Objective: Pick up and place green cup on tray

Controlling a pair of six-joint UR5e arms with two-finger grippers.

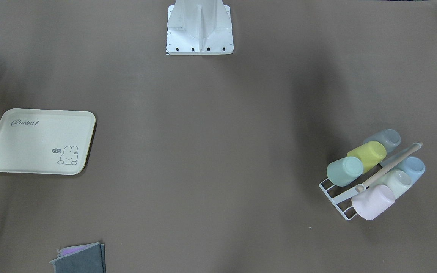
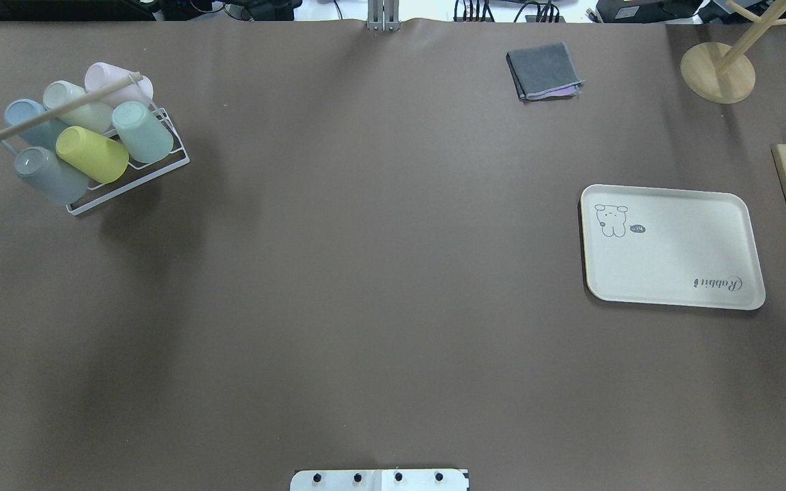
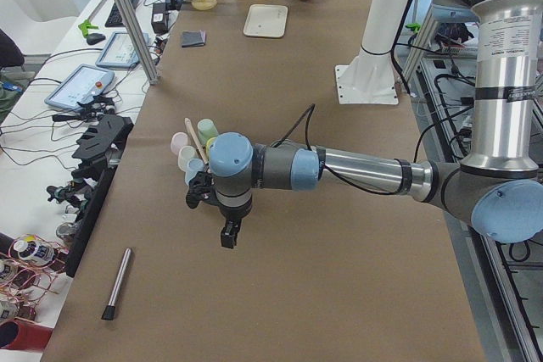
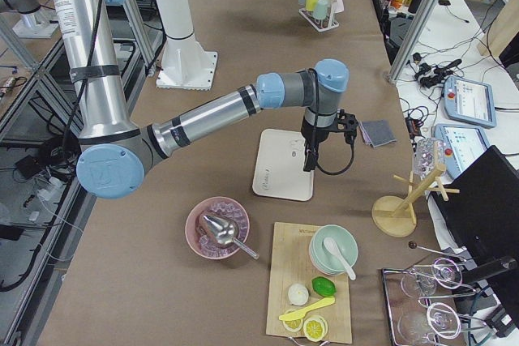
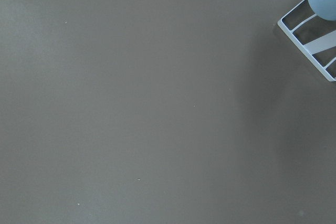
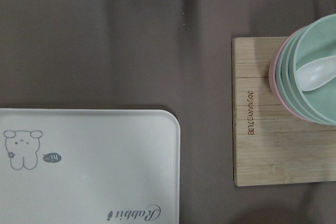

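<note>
The green cup lies tilted at the end of a white wire rack, next to a yellow-green cup; it also shows in the overhead view. The cream tray with "Rabbit" lettering lies bare at the other end of the table and fills the lower left of the right wrist view. My left gripper hangs over the table close beside the rack. My right gripper hangs over the tray's edge. I cannot tell whether either is open or shut.
The rack also holds grey, blue, pale and pink cups under a wooden rod. A folded grey cloth, a wooden stand and a wooden board with stacked bowls lie near the tray.
</note>
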